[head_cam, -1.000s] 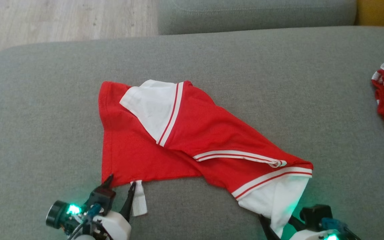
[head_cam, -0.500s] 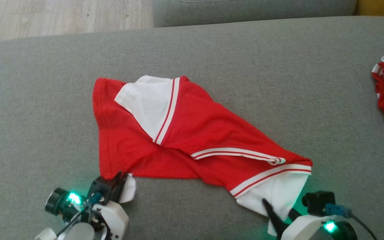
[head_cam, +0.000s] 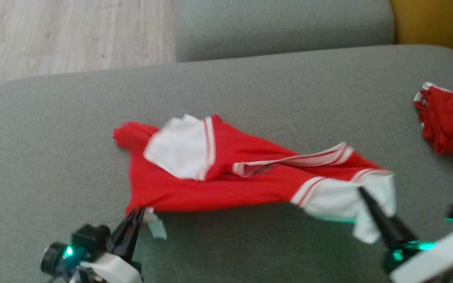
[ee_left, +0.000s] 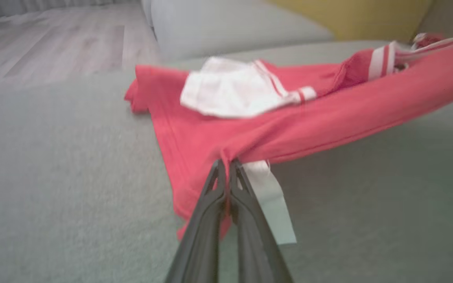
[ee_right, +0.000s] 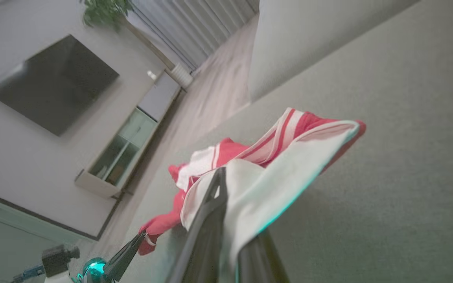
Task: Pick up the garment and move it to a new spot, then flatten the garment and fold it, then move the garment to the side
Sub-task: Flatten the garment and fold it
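Head view: garment (head_cam: 226, 192) spans between left jaws pinching its red hem and right jaws pinching its white sleeve.

Matt cloth garment (head_cam: 210, 192), rough-woven grey sofa (head_cam: 250, 86)

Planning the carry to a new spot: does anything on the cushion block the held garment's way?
Only toward the right: another red garment lies at the right edge of the cushion. Elsewhere nothing visible blocks the garment.

Bare cushion (head_cam: 250, 86) surrounds the garment (head_cam: 226, 188); red pile (head_cam: 450, 122) lies far right.
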{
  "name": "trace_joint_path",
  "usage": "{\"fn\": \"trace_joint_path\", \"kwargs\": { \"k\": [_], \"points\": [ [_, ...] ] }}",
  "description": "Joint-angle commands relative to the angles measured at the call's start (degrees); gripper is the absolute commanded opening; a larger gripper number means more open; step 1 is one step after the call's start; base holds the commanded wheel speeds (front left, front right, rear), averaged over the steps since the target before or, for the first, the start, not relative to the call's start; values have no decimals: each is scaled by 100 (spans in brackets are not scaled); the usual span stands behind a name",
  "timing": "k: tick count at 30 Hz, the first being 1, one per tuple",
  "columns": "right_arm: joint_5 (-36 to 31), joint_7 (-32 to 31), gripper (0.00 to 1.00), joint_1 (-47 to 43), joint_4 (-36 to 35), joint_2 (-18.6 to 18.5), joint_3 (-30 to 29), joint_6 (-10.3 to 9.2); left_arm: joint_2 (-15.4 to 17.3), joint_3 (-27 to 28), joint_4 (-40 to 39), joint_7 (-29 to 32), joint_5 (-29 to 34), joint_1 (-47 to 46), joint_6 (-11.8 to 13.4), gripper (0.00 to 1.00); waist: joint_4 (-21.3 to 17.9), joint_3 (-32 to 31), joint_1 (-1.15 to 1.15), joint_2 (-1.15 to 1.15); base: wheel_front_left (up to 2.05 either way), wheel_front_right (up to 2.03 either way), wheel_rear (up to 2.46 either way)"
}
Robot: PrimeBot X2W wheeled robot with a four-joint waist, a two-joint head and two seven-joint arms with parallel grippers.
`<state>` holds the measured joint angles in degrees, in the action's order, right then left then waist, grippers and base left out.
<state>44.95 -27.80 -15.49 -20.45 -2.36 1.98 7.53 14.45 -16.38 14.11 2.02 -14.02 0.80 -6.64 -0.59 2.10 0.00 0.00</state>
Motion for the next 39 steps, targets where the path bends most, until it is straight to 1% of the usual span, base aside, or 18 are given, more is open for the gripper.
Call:
{"fn": "trace_joint_path", "kwargs": {
  "k": [1, 5, 7, 9, 11, 13, 16, 18, 20, 23, 25, 29, 31, 32, 34, 36, 38, 39],
  "points": [
    [244, -109, 0, 71, -543, -52, -86, -4, 189, 271, -725, 147, -202, -151, -34, 0, 5, -115, 0, 0, 0, 0, 0],
    [995, -501, 0, 0, -1611, -52, -639, -4, 430, 348, -2883, 964, -888, 11, -59, 0, 33, -200, 0, 0, 0, 0, 0],
    [1319, -675, 0, 80, -2078, -52, -874, -4, 612, 342, -3842, 1423, -1118, -143, -65, 0, 39, -205, 0, 0, 0, 0, 0],
    [1549, -857, 0, 262, -2468, -52, -1100, -4, 748, 360, -4592, 1846, -1332, -440, -67, 0, 27, -185, 0, 0, 0, 0, 0],
    [1728, -1019, 0, 533, -2746, -52, -1300, -4, 834, 357, -5155, 2239, -1572, -841, -69, 0, 1, -135, 0, 0, 0, 0, 0],
    [1861, -1191, 0, 913, -2877, -52, -1507, -4, 852, 413, -5512, 2587, -1816, -1341, -47, 0, -39, -43, 0, 0, 0, 0, 0],
    [1850, -1537, 0, 1708, -2801, -52, -1701, -4, 779, 529, -5634, 3032, -2260, -2234, 53, 0, -85, 232, 0, 0, 0, 0, 0],
    [1730, -1724, 0, 2348, -2492, -52, -1801, -4, 806, 645, -5404, 3271, -2370, -2913, 98, 0, -93, 496, 0, 0, 0, 0, 0],
    [1701, -1856, 0, 3040, -1897, -52, -1821, -4, 800, 726, -4946, 3429, -2417, -3567, 142, 0, -96, 827, 0, 0, 0, 0, 0],
    [1371, -1940, 0, 4320, -709, -52, -1840, -4, 801, 710, -3985, 3439, -2252, -4491, 116, 0, -77, 1373, 0, 0, 0, 0, 0],
    [1120, -1857, 0, 5272, 221, -52, -1800, -4, 762, 599, -3308, 3224, -2072, -5082, 58, 0, -59, 1745, 0, 0, 0, 0, 0],
    [470, -1349, 0, 7281, 2141, -52, -1807, -4, 721, 343, -1864, 2347, -1299, -6266, -8, 0, 21, 2456, 0, 0, 0, 0, 0],
    [209, -957, 0, 8212, 3012, -52, -1762, -4, 616, 217, -1084, 1802, -1029, -6849, -27, 0, 52, 2709, 0, 0, 0, 0, 0],
    [156, -666, 0, 8651, 3378, -52, -1729, -4, 576, 131, -762, 1424, -905, -7152, -42, 0, 66, 2807, 0, 0, 0, 0, 0],
    [265, -46, 0, 9423, 3980, -52, -1482, -4, 542, 68, -56, 798, -599, -7679, -41, 0, 65, 2982, 0, 0, 0, 0, 0],
    [326, 524, 0, 9922, 4438, -52, -1203, -4, 530, 43, 550, 207, -336, -8115, -4, 0, 40, 3126, 0, 0, 0, 0, 0],
    [553, 930, 0, 10132, 4721, -52, -888, -4, 477, 30, 1073, -275, -235, -8345, 7, 0, 20, 3178, 0, 0, 0, 0, 0],
    [553, 930, 0, 10132, 4721, -52, -888, -4, 477, 30, 1073, -275, -235, -8345, 7, 0, 20, 3178, 0, 0, 0, 0, 0]
  ]
}}
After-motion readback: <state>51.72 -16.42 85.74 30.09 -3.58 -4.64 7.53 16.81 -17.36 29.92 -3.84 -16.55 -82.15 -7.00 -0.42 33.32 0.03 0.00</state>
